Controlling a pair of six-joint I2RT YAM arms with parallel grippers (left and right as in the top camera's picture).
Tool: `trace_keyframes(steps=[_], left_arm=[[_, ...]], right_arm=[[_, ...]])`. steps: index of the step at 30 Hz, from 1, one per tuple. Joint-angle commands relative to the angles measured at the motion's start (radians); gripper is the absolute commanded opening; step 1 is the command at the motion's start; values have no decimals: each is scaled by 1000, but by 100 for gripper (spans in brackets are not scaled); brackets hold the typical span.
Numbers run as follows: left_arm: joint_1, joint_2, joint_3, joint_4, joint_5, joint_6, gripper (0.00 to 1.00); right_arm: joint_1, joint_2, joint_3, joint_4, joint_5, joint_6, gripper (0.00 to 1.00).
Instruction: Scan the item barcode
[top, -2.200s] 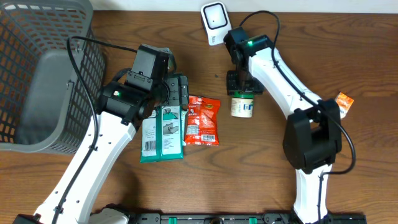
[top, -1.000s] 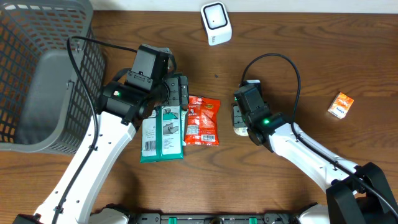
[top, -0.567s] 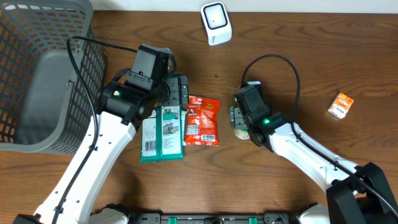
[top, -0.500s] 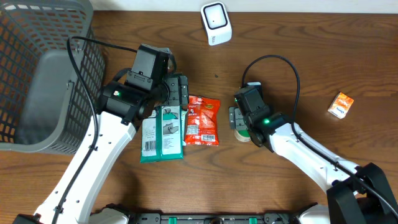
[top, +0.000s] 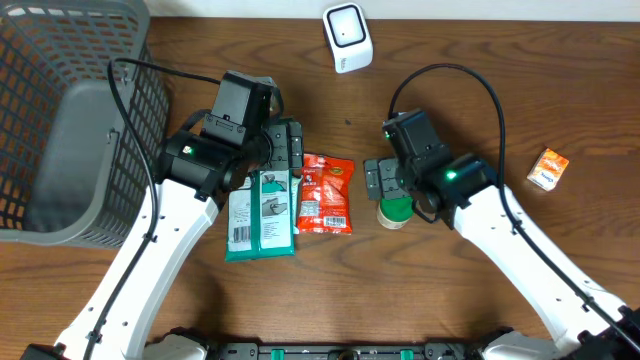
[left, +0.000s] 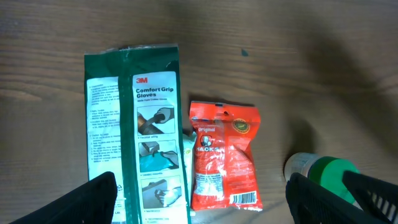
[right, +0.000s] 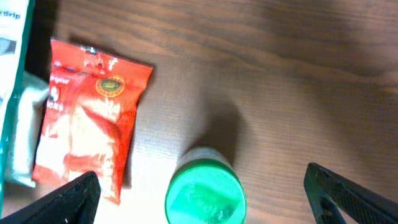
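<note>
**Station check: both grippers empty, item standing on table**

The item, a small white bottle with a green cap (top: 394, 211), stands upright on the wooden table (top: 450, 300), cap up. It sits just right of a red snack packet (top: 325, 195) and well apart from the white scanner (top: 346, 37) at the far edge.

The right gripper (top: 386, 188) hangs directly above the bottle. Its jaws are spread wide. In the right wrist view the green cap lies between the two fingertips (right: 78, 196), with clear table on either side and no contact seen.

The left gripper (top: 288, 150) is over the packets, jaws likewise spread wide and holding nothing. Below it lies a green glove pack (left: 149, 137) flat on the table, its right edge just beside the red packet; the left wrist view shows a pale scrap between the two.

A grey mesh basket (top: 60, 120) occupies the far left corner. A small orange box (top: 548, 168) lies alone at the right side.
</note>
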Motion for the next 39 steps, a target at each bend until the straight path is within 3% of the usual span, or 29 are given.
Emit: trace_keyframes(steps=[1, 6, 19, 27, 39], left_arm=[[0, 3, 17, -2, 2, 10, 87], [0, 3, 17, -2, 2, 10, 87], [0, 3, 17, -2, 2, 9, 87], [0, 3, 17, -2, 2, 9, 87], [0, 3, 17, -2, 2, 10, 87]], right_arm=[[-31, -7, 19, -43, -69, -39, 99], [-77, 41, 19, -89, -200, 1, 99], [-94, 245, 19, -88, -219, 44, 99], [-84, 290, 19, -62, -214, 49, 86], [-60, 340, 18, -55, -150, 73, 81]])
